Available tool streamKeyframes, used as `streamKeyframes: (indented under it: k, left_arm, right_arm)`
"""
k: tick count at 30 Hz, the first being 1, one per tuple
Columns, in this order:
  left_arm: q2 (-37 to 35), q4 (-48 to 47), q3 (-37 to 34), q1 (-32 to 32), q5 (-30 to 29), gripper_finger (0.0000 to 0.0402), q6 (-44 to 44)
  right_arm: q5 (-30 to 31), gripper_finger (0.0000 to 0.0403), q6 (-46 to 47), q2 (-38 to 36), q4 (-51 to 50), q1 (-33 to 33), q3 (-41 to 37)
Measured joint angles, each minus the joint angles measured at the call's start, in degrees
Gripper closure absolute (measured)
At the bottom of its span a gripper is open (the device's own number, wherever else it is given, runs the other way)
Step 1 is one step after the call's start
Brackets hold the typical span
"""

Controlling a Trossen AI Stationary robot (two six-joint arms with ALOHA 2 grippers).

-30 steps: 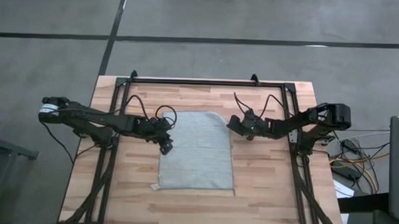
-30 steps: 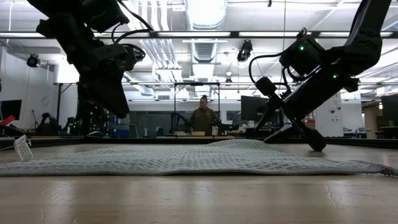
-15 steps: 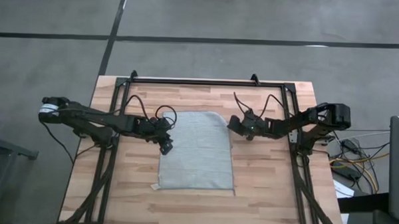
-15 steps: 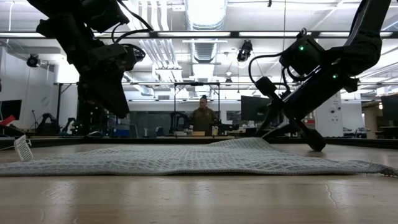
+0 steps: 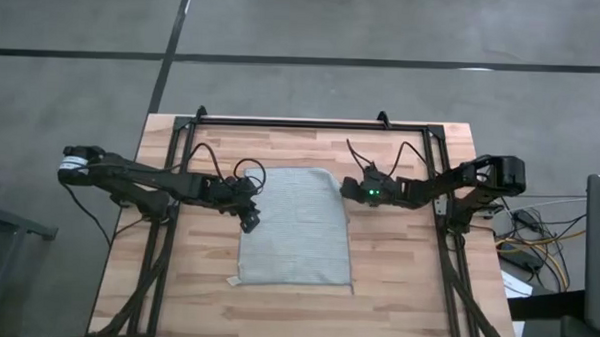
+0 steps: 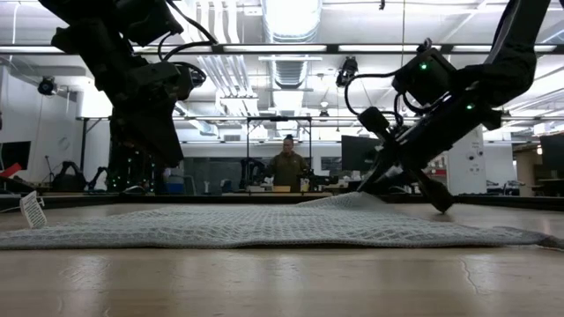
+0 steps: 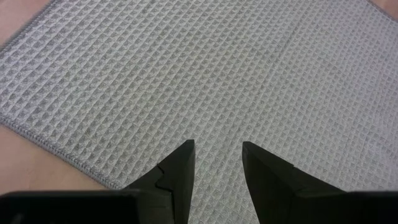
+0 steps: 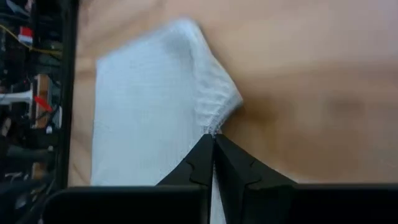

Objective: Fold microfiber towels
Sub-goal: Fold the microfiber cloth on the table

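The grey-green microfiber towel lies spread flat on the middle of the wooden table. Its small white tag sticks out at the near left corner. My right gripper is at the towel's right edge, close to the far right corner, and is shut on the cloth. My left gripper stands open over the towel's left edge. In the left wrist view its two fingers hover above the waffle weave, and in the low view its tip is clear of the cloth. My right gripper pinches the towel's right edge between its two fingers, near the far right corner. The fingers slant down from the table's right side. The cloth puckers into a small raised hump at the fingertips, and the rest lies flat on the table.
A black metal frame runs along the table's far edge and down both sides, carrying the arms. Bare wood lies near and far of the towel. Beyond the table a person stands far back in the room.
My right gripper has shut on the towel's right edge and rolled a little about its own axis. The cloth at its fingertips has bunched up slightly. The rest of the towel has stayed flat.
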Motion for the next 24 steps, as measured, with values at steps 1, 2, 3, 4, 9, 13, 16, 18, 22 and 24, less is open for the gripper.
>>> streamKeyframes:
  k: [1,2,3,4,9,13,16,18,22,24]
  left_arm:
    - [0.0,-0.02,0.0,0.0,0.0,0.0264,-0.02]
    - [0.0,-0.02,0.0,0.0,0.0,0.0264,0.0]
    - [0.0,0.0,0.0,0.0,0.0,0.0264,-0.01]
    - [0.0,-0.02,0.0,0.01,0.0,0.0264,-0.01]
    - [0.0,0.0,-0.02,0.0,0.0,0.0264,0.0]
    - [0.0,0.0,-0.02,0.0,0.0,0.0264,-0.01]
    - [0.0,0.0,-0.02,0.02,0.0,0.0264,0.0]
    - [0.0,-0.02,-0.02,0.01,0.0,0.0264,-0.01]
    - [0.0,0.0,-0.02,0.01,0.0,0.0264,0.0]
    - [0.0,-0.01,-0.02,0.0,0.0,0.0264,0.0]
  right_arm:
    - [0.38,0.0394,-0.89,0.02,0.0,-0.15,0.23]
    - [0.59,0.0394,-1.75,0.0,-0.04,-0.17,0.4]
    - [0.75,0.0394,-2.46,0.0,-0.12,-0.17,0.65]
    - [0.6,0.0394,-3.07,0.0,-0.13,-0.11,0.89]
    - [0.4,0.0394,-4.17,-0.01,-0.24,-0.13,1.64]
    - [0.14,0.0394,-4.17,-0.04,-0.26,0.28,1.74]
    - [0.16,0.0394,-4.4,-0.06,-0.26,1.13,1.74]
    - [0.15,0.0394,-5.59,-0.09,-0.32,1.79,1.8]
    - [0.19,0.0394,-9.88,-0.09,-0.37,2.85,2.88]
    - [0.43,0.0394,-11.84,-0.13,-0.55,3.13,3.63]
